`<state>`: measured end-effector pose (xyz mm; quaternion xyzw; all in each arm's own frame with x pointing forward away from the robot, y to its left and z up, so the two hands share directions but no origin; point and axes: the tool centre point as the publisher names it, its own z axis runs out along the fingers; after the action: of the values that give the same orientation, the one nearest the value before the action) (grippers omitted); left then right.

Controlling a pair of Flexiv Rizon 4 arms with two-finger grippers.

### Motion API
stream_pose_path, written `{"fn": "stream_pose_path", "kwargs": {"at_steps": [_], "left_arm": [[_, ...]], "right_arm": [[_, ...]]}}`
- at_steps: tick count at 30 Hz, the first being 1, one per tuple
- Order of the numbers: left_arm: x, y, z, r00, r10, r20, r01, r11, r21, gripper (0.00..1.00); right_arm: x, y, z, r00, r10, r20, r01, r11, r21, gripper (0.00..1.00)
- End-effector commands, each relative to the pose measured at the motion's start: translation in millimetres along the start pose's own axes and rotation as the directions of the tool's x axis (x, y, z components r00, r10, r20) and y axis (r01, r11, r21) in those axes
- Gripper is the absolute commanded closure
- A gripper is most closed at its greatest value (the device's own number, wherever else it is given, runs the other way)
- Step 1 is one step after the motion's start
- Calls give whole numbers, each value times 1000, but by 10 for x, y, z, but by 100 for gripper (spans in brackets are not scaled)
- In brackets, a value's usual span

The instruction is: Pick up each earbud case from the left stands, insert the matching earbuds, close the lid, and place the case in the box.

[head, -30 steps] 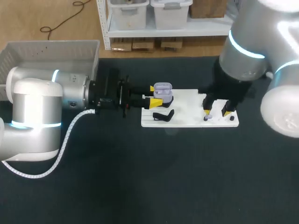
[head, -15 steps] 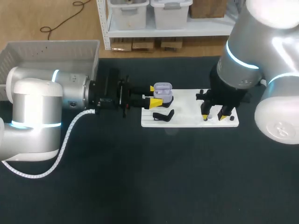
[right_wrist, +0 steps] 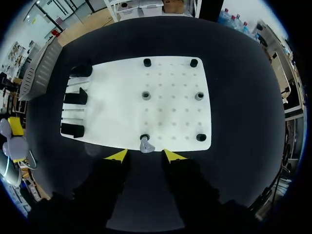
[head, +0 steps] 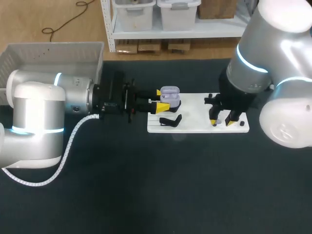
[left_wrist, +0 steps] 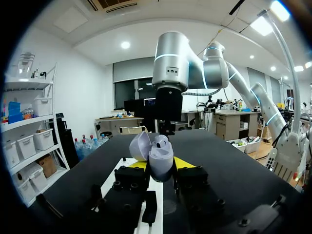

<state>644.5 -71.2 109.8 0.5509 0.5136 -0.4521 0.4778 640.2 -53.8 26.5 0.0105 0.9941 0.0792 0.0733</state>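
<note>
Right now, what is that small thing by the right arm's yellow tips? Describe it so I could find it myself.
On the dark table lies a white board. At its edge nearest the right gripper, just ahead of the gap between the yellow tips, sits an earbud. It is pale lilac-grey and lumpy, while the studs on the board are low, round and darker.

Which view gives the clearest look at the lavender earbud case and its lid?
The left wrist view. There the earbud case sits close up, clamped between the left gripper fingers, with its lid plainly open. The head view shows the case small and from above. The right wrist view catches it only at the far margin, beyond the white board.
</note>
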Motion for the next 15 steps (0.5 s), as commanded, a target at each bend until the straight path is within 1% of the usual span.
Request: {"fn": "stream_pose_path", "kwargs": {"at_steps": [1,15], "left_arm": [[5,3,4,1000,0,0,0,1000,0,100],[5,3,4,1000,0,0,0,1000,0,100]], "right_arm": [[-38,6,39,1000,3,-9,-3,1000,-7,60],[-83,-21,123,1000,26,-13,-26,1000,-13,67]]}}
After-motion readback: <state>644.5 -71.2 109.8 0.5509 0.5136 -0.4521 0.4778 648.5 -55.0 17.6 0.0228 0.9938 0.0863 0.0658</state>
